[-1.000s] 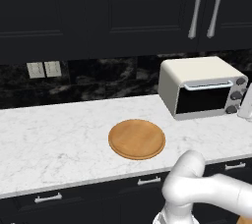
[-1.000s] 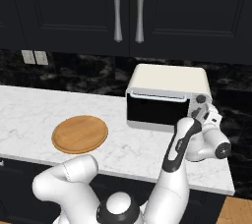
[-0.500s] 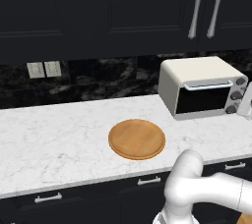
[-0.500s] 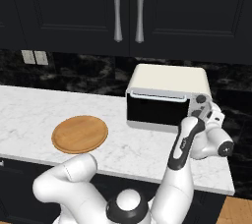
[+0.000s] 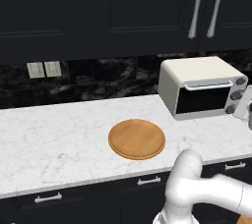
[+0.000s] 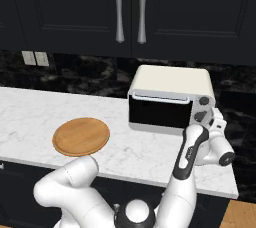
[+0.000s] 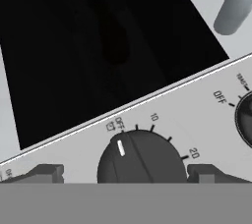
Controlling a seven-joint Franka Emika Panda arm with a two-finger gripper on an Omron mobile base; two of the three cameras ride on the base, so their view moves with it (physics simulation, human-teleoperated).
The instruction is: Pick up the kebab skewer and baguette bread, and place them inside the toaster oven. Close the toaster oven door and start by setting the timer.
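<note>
Your end effector (image 7: 125, 171) is spread wide with a finger on either side of the timer knob (image 7: 141, 158), dead ahead on the oven (image 6: 170, 97).

The left base view looks forward and down from behind the arm's left, with the cream-white boxy toaster oven (image 5: 199, 87) at its right edge and the round wooden plate (image 5: 137, 139) near its centre. The right base view faces the same white marble counter (image 6: 30, 114) from behind the arm's right, putting the plate at lower left and the oven right of centre. The hand view sits very close to the oven's front, rolled, its dark glass toaster oven door (image 7: 93, 46) across the upper frame and a grey timer knob (image 7: 141, 161) at bottom centre.
</note>
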